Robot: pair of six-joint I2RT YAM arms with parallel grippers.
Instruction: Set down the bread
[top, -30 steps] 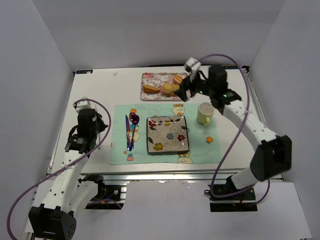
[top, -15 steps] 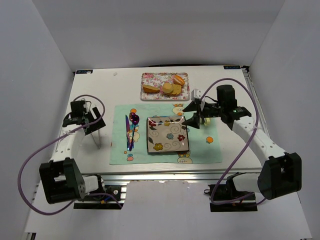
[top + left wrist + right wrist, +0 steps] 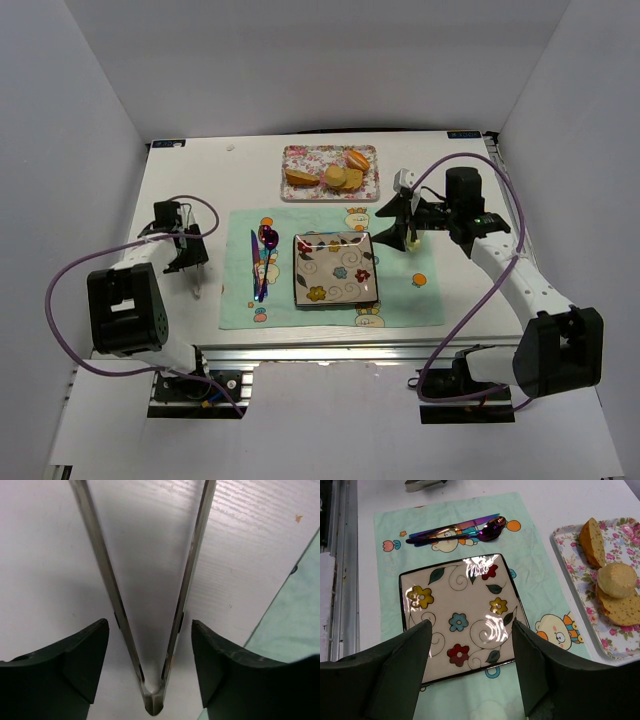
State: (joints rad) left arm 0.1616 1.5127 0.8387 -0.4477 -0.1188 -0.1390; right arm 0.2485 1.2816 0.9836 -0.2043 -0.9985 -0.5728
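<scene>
Left gripper (image 3: 150, 625) is spread wide and low over the white table (image 3: 45, 555), pinching nothing. A pair of metal tongs (image 3: 192, 580) lies flat between its 2 fingers (image 3: 80, 665), hinge end toward the camera, and looks just clear of both pads. The mint placemat (image 3: 295, 615) edge shows at the right of that view.

Right gripper (image 3: 470, 625) is also spread, with nothing between the fingers. It hangs just off the right edge of the square flower-pattern plate (image 3: 470, 590), which sits bare on the placemat. In the top view this gripper is between the plate and the yellow mug (image 3: 413, 240), which is partly hidden behind it.

The bread (image 3: 617, 580), a small round pale roll, sits on the floral tray (image 3: 630, 535) beyond the placemat, resting on top of a flat slice (image 3: 622, 610). A brown-crusted wedge (image 3: 592, 540) is just beside it. The bread is well apart from both grippers.

A knife (image 3: 445, 530) and a purple spoon (image 3: 487, 530) lie side by side on the placemat, left of the plate.
</scene>
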